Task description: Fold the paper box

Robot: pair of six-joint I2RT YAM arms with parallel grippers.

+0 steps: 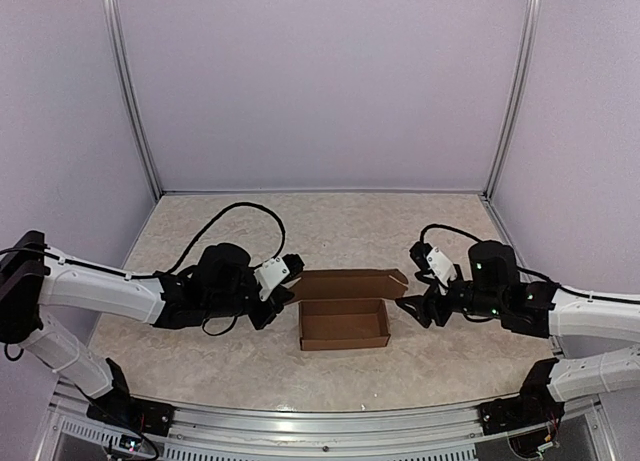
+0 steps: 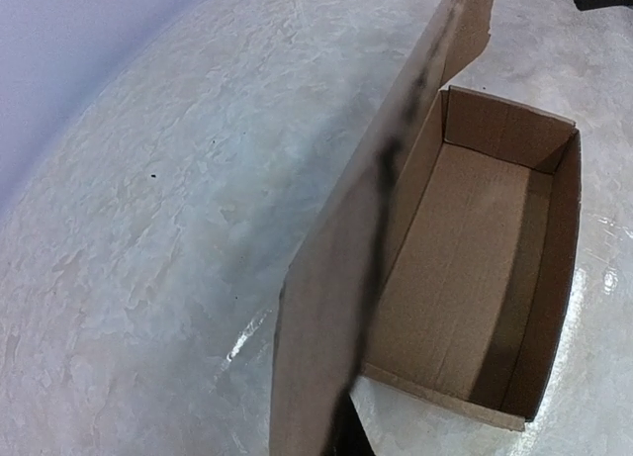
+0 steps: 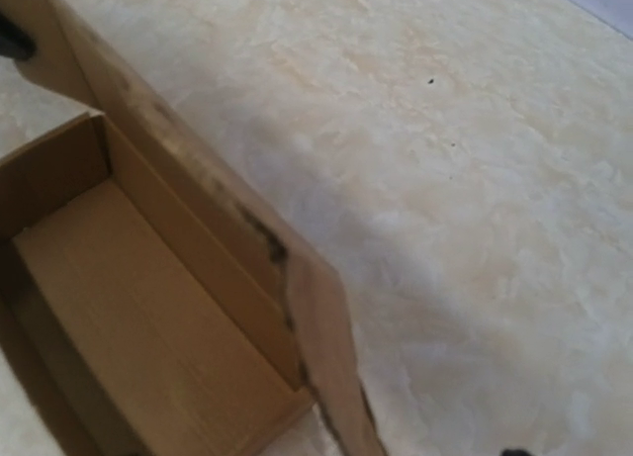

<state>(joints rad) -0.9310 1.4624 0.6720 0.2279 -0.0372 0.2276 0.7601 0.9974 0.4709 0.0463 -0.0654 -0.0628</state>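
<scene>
At the bottom of the top view my two arms reach in from the lower left and lower right corners, each bent low over the counter (image 1: 320, 221). Between them, in the middle of the frame, sits the paper box (image 1: 345, 324). Its tray is already formed: four brown walls stand up around a flat floor, open at the top.

Just behind the tray, the lid flap (image 1: 345, 283) stands up and leans away toward the far side, not yet brought down. I judge the task mostly done. What is left is to swing the lid over the tray and tuck its front edge and side ears in.

The left claw (image 1: 289, 286) is fully closed at the lid's left end. In the left wrist view the lid's edge runs straight down to the bottom centre, so it appears pinched on that end.

The right claw (image 1: 407, 308) is spread wide just beside the tray's right wall and holds nothing that I can see. Beyond the box, the pale marbled counter runs to the back wall.
</scene>
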